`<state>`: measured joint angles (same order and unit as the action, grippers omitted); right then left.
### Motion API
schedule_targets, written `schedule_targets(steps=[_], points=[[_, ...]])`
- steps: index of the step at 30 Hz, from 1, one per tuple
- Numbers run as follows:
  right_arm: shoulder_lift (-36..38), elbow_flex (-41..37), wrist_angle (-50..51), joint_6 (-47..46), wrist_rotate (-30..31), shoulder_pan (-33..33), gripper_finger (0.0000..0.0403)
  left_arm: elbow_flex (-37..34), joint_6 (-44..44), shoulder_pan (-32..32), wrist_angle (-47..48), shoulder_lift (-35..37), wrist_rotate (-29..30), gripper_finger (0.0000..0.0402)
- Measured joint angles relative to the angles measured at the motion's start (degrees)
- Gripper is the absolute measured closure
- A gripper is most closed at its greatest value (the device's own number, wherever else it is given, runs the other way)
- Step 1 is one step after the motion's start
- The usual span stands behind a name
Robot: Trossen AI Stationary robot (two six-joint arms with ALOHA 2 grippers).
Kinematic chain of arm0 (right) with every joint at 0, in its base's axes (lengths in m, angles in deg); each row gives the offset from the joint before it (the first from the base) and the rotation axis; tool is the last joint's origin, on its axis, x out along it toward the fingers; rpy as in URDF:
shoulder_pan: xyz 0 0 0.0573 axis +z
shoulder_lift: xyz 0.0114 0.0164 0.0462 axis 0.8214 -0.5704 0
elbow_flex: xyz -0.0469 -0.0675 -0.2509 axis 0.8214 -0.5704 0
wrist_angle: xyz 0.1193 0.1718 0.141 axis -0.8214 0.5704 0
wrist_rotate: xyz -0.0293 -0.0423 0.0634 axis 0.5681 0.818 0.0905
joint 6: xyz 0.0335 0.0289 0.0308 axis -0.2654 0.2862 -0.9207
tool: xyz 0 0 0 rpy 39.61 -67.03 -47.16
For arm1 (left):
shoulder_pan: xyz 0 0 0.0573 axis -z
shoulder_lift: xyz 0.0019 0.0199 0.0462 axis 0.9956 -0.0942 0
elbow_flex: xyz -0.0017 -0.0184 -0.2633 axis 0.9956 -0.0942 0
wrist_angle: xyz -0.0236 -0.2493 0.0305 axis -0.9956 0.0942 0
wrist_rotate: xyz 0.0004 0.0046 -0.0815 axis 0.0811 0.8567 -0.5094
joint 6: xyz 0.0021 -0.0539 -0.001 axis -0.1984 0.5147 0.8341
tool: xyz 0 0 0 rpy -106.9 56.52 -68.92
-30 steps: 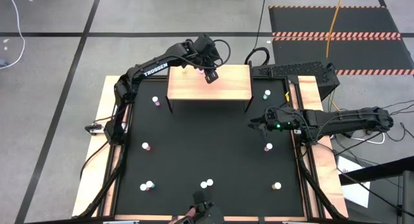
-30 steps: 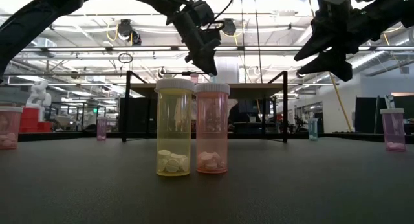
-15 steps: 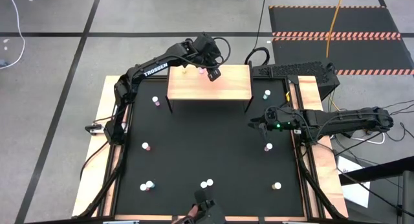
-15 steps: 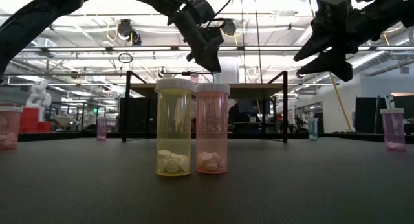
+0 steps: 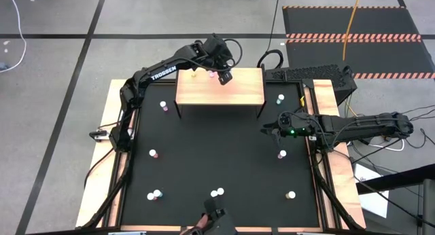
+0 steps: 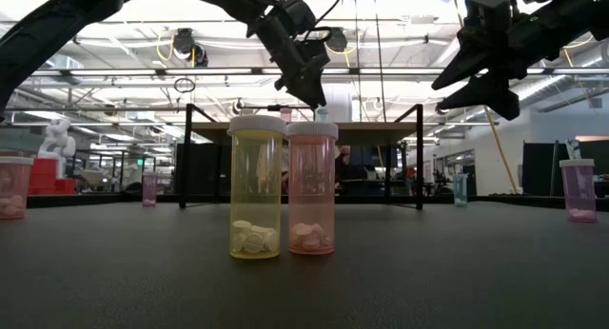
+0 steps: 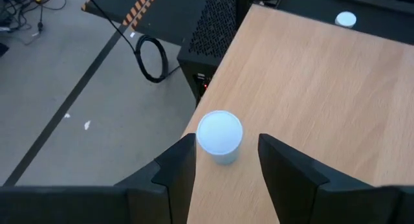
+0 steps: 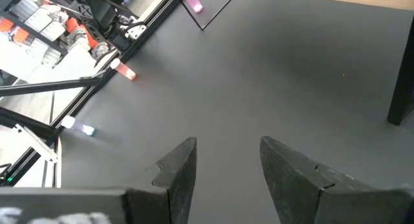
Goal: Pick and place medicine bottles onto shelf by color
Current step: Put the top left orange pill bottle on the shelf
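Note:
The light-wood shelf (image 5: 231,89) stands at the table's far middle. My left gripper (image 5: 222,75) hovers over its far edge, open. A small white-capped, bluish bottle (image 7: 220,134) stands upright on the shelf top (image 7: 310,88) near that edge, between the two fingers with a slim gap on each side. A yellow bottle (image 5: 194,75) and a pink one (image 5: 213,75) also stand along the shelf's far edge. My right gripper (image 5: 265,130) hangs open above the table's right side, with nothing between its fingers (image 8: 181,166).
Loose bottles stand around the black table: at the left (image 5: 163,106) (image 5: 153,153), near left (image 5: 155,194), right (image 5: 281,98) (image 5: 281,154) and near right (image 5: 291,194). A yellow (image 6: 257,186) and pink (image 6: 312,188) pair stands at the near middle. The table's centre is bare.
My left gripper's fingertips have tipped up a little and drawn back toward the shelf's far edge. The bluish bottle has stayed upright on the shelf; its cap now shows below the fingers in the low view. My right arm has kept still.

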<state>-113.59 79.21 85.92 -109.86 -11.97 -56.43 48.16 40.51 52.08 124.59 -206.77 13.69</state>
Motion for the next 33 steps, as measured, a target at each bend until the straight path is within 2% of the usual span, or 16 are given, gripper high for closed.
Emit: schedule_targets(steps=[8, 14, 25, 28, 31, 33], points=[[0.0, 0.0, 0.0, -1.27, 0.0, 0.0, 0.0239, -0.07, -0.79, 0.29, -1.1, 0.82, 0.04, 0.0231], [-0.02, 0.0, 0.02, -1.22, -0.01, -1.04, 0.0239, -0.07, -2.1, 0.74, 0.55, 4.43, 0.85, 0.0231], [0.0, 0.0, -0.19, -1.25, -0.15, -7.48, 0.0239, -0.04, -2.46, 0.76, 5.89, 20.18, 1.08, 0.0231], [0.0, 0.0, -3.03, -1.92, -0.16, -8.45, 0.0239, -0.14, -1.97, 0.76, 8.75, 24.15, 1.09, 0.0231], [0.0, 0.0, -7.53, -2.67, -0.04, -8.83, 0.0239, -3.44, -3.27, 0.76, 11.28, 27.93, 1.03, 0.0231], [0.02, 0.29, -9.87, -3.06, 0.08, -9.04, 0.0239, -8.15, -5.26, 0.37, 12.9, 30.36, 0.98, 0.0231]])
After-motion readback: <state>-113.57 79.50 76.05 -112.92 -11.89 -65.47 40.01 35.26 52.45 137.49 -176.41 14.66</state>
